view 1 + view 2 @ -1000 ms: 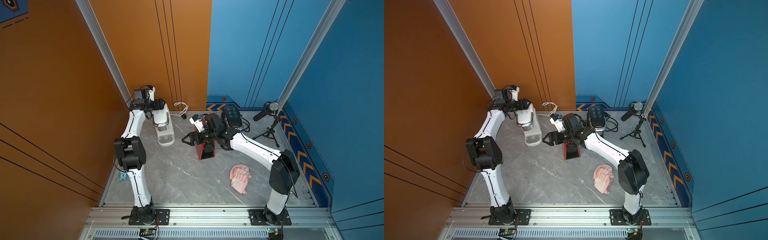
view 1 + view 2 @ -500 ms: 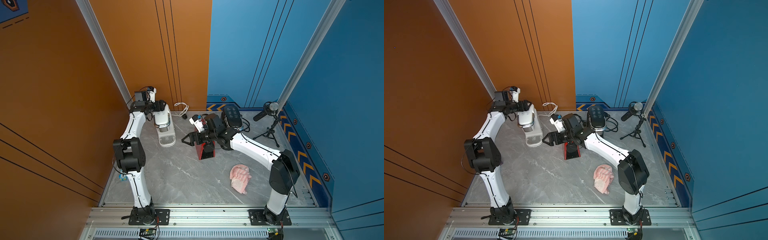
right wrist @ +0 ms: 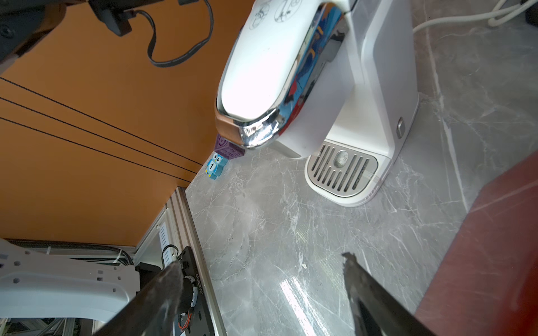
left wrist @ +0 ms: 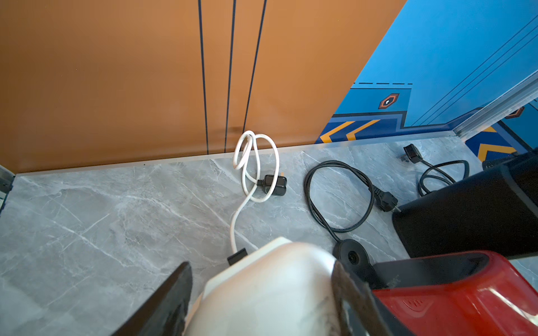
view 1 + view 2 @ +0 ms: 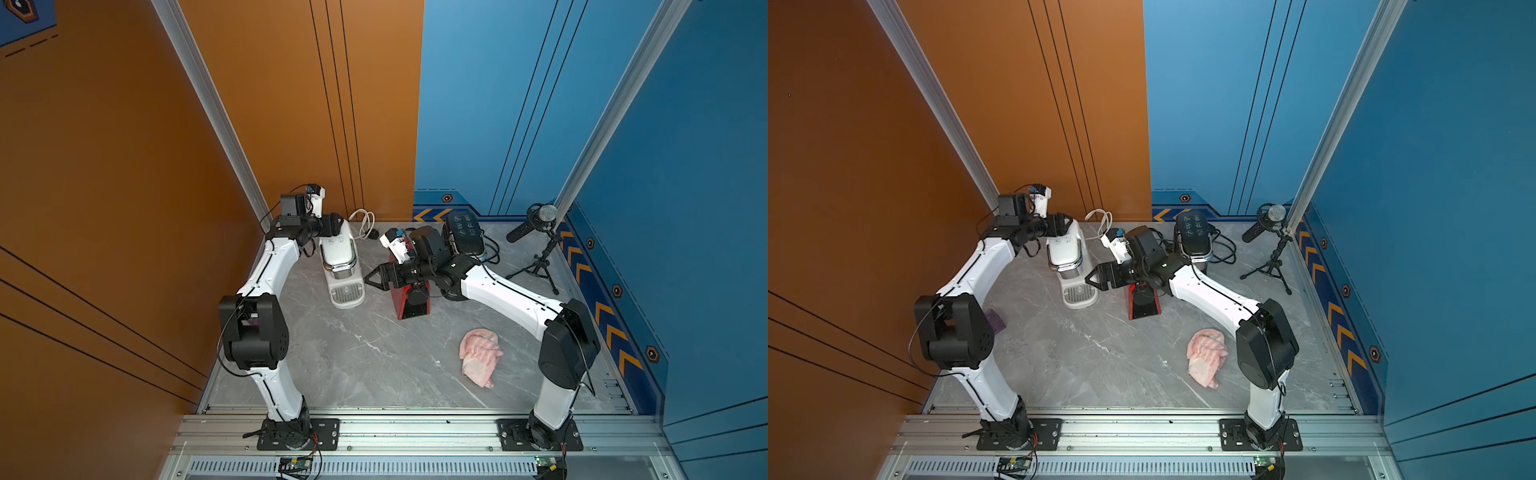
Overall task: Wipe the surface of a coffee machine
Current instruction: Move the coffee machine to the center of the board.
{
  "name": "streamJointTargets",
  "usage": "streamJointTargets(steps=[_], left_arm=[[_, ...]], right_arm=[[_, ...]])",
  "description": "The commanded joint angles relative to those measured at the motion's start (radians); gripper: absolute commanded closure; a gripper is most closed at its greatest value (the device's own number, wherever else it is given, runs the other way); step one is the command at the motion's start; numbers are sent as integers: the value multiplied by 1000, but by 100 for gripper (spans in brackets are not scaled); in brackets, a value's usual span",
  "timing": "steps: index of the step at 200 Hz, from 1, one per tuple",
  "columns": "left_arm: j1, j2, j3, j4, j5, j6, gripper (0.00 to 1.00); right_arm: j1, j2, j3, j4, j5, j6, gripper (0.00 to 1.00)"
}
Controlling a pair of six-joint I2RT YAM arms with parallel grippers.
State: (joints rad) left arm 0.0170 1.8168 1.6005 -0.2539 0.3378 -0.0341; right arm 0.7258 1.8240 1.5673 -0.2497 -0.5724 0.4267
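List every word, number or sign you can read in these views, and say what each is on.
"1": on the blue owl toy by the orange wall.
Printed code on the black base plate: too small to read.
Drawn icons on the white coffee machine lid: symbols only, no words.
Icon panel on the black machine: too small to read.
Embossed mark on the red machine: blurred.

Top views overhead; wrist cameras share white machine (image 3: 378,72)
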Motion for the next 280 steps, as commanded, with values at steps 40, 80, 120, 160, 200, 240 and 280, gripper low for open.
streamJointTargets(steps=[40,80,120,160,200,240,280], left_arm=[[-117,-117,-239,-189,-55,0,26],[-130,-225,-368,-155,-71,-26,26],[-123,-281,-386,-156,-64,-32,25],[-97,-274,-359,-157,-28,-33,23],[-79,-231,-309,-161,0,-24,22],[-71,-180,-240,-171,42,-9,21],[-68,-154,-191,-185,69,7,21]], right_arm=[[-17,-47,20,-86,57,18,12],[-5,-13,61,-121,101,-8,12],[-11,56,144,-144,113,-7,10],[24,112,179,-100,68,58,12],[57,91,120,-28,119,149,13],[89,78,59,103,100,278,16],[131,58,36,158,126,340,17]])
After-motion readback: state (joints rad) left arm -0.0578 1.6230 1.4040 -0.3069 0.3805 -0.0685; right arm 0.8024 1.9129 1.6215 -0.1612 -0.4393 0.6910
